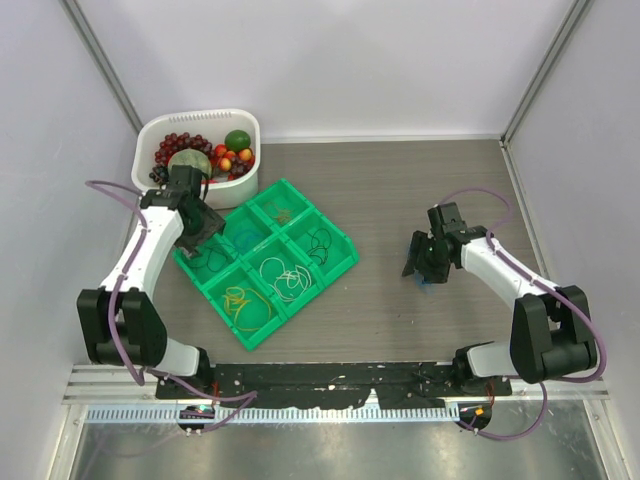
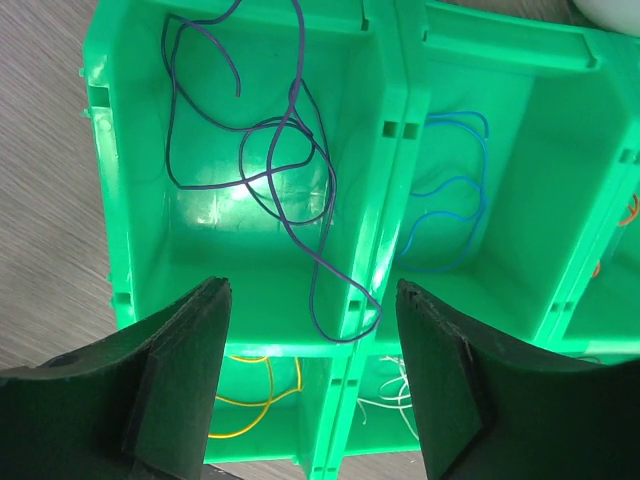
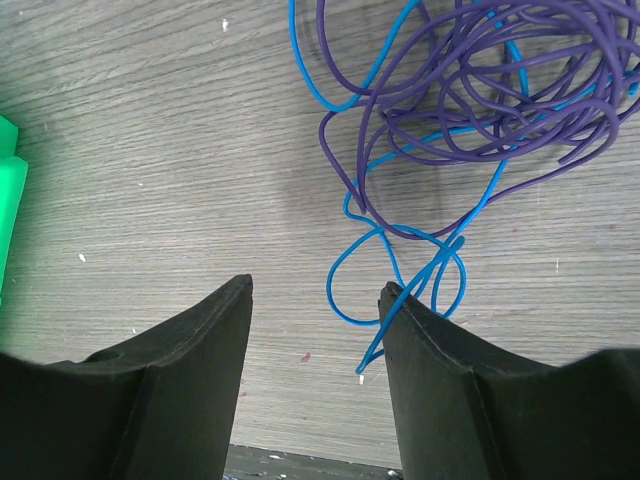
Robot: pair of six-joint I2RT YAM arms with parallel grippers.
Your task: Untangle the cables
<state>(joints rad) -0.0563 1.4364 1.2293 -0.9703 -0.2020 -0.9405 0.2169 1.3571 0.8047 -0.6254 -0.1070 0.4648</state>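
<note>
Where the left gripper (image 2: 312,295) hangs over the tray (image 2: 385,130), jaws wide and empty, a purple cable (image 2: 291,118) lies in the compartment below, its low end showing between the fingertips. The right gripper (image 3: 315,290), less wide, holds nothing. The purple-blue tangle (image 3: 480,90) lies on the table (image 3: 150,150) just ahead, a blue tail reaching beside one fingertip.

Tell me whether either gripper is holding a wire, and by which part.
Nothing is held. The left gripper is open above the thin purple wire in the green plastic tray; the right gripper is open above the tangled purple and blue wires.
</note>
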